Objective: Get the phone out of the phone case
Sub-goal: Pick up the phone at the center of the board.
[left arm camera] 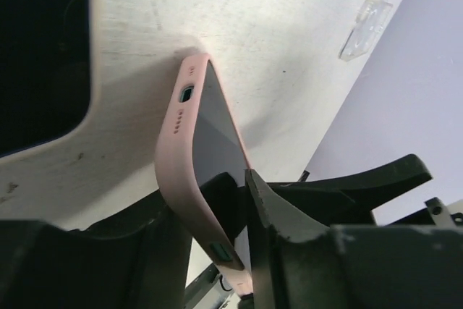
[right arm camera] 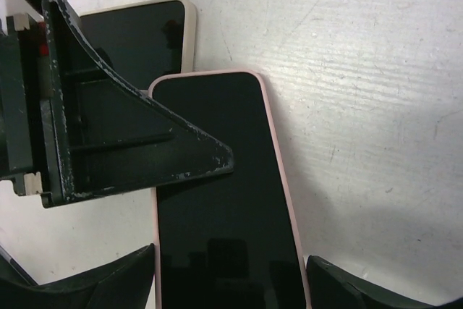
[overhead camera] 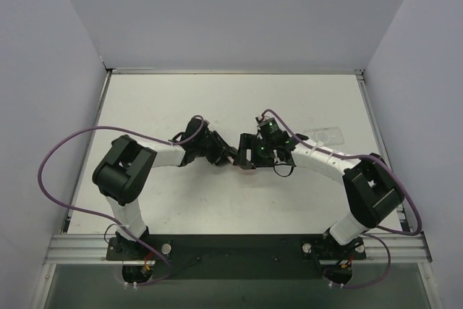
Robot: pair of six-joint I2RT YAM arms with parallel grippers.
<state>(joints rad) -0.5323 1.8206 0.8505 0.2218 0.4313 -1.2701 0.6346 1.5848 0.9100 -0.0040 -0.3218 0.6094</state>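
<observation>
Currently the phone case [left arm camera: 177,179], pink, is being pinched across its thickness by the left gripper [overhead camera: 218,152]: one finger is being pressed on the back, the other on the glass of the phone [right arm camera: 217,200]. The phone is sitting fully in the case, and no lip is being peeled. The pair is being held on edge near the middle of the table [overhead camera: 217,208], upper corner close to the surface; contact there cannot be told. The right gripper [right arm camera: 230,262] is being held spread, one finger just beside each long edge. Whether pressure is being applied cannot be told.

Risks, as judged:
- Glass and back are being clamped together, so the phone is being locked in, and a pull by the right arm is likely to be dragging both.
- A slip on the smooth glass could be dropping the phone on its corner.
- The soft rim may be folding rather than releasing.

Room:
- A second phone [right arm camera: 145,41], cream-edged, is lying just beside, behind the left finger, so a knock is being risked by any swing that way.
- A clear case [overhead camera: 327,135] is lying well apart, right rear.
- Open surface is being offered toward the near edge and the far side, and the walls are well apart.
</observation>
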